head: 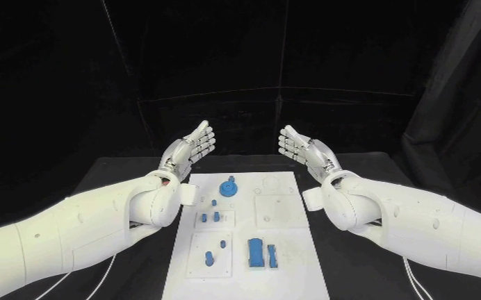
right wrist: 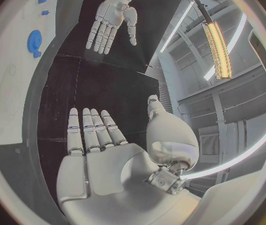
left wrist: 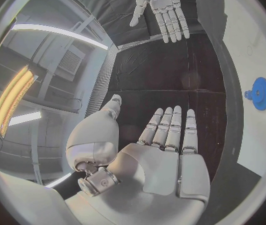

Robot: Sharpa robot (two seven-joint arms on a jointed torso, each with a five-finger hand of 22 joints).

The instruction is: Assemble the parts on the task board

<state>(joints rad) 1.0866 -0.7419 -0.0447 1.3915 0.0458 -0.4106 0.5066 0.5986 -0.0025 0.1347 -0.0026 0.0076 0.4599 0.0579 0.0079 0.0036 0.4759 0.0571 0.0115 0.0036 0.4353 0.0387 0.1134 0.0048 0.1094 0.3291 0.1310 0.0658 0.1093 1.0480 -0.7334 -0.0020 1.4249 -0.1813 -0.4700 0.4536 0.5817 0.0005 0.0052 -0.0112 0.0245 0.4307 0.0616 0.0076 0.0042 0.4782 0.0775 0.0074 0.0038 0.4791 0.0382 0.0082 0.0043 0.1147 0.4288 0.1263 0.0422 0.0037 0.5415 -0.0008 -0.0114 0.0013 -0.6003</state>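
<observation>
A white task board (head: 281,244) lies lengthwise in the middle of a black tabletop (head: 120,171), running away from the robot. Nearest the robot, at the board's near end, stand two tall blue blocks (head: 256,252) side by side, the slimmer one on the right. Just left of them a small blue peg (head: 208,257) and a smaller one beside it sit in a shallow square recess. Farther up the board's left half, a cluster of short blue pegs (head: 213,211) stands in a second recess. Beyond that, near the board's far end, lies a round blue gear (head: 229,189) with a small knob at its edge. Beyond the two blocks, the board's right half shows only a bare square and outlined circles.

Both hands are raised above the far end of the board, apart from every part. The left hand (head: 190,147) hovers just past the board's far left corner, fingers straight and close together, palm turned inward, holding nothing. The right hand (head: 304,148) mirrors it past the far right corner, equally flat and empty. The gear lies on the board between and nearer than the two hands, closer to the left one.
</observation>
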